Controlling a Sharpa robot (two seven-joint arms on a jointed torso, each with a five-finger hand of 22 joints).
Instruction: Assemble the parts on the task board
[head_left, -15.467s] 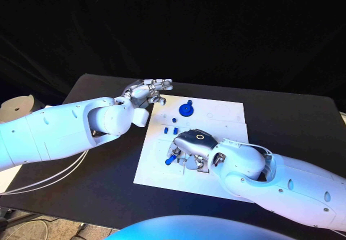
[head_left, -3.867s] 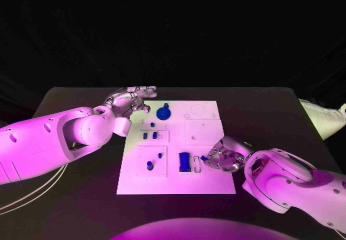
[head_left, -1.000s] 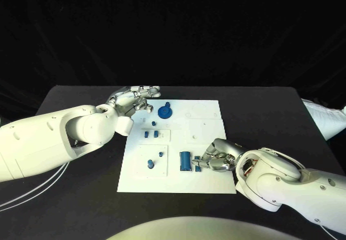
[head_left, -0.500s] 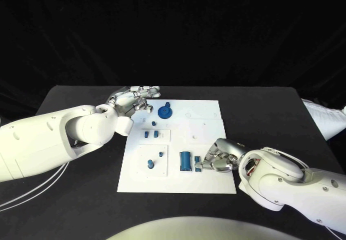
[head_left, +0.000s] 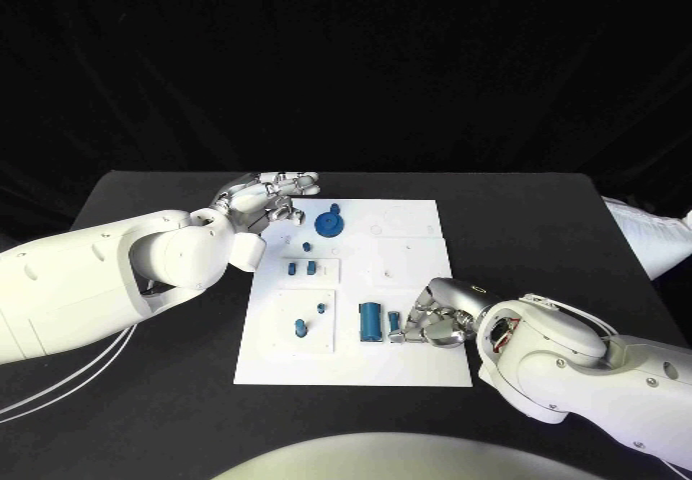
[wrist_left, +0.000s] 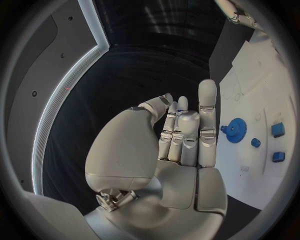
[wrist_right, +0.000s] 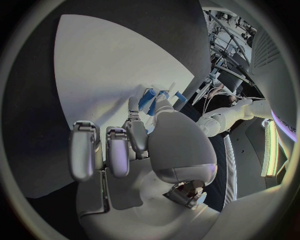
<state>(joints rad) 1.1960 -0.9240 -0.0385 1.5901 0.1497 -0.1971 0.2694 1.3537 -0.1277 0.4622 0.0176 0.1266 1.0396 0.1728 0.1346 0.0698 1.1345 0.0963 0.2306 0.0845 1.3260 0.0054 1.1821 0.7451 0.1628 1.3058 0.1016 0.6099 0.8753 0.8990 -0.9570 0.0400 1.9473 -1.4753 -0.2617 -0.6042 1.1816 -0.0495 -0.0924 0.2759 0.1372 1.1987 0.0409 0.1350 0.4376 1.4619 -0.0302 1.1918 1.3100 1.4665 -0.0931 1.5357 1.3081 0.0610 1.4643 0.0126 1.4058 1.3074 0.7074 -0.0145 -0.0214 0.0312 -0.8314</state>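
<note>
Since 0.5 s ago the right hand (head_left: 437, 318) has been drawn slightly back from the small blue block (head_left: 394, 322), which lies just beside its fingertips on the white board (head_left: 414, 222). Whether anything is pinched cannot be told. The left hand (head_left: 268, 198) (fingers mostly extended, nothing visibly held) is kept at the far corner.

Black table (head_left: 548, 230) bears white task board (head_left: 411, 375).
</note>
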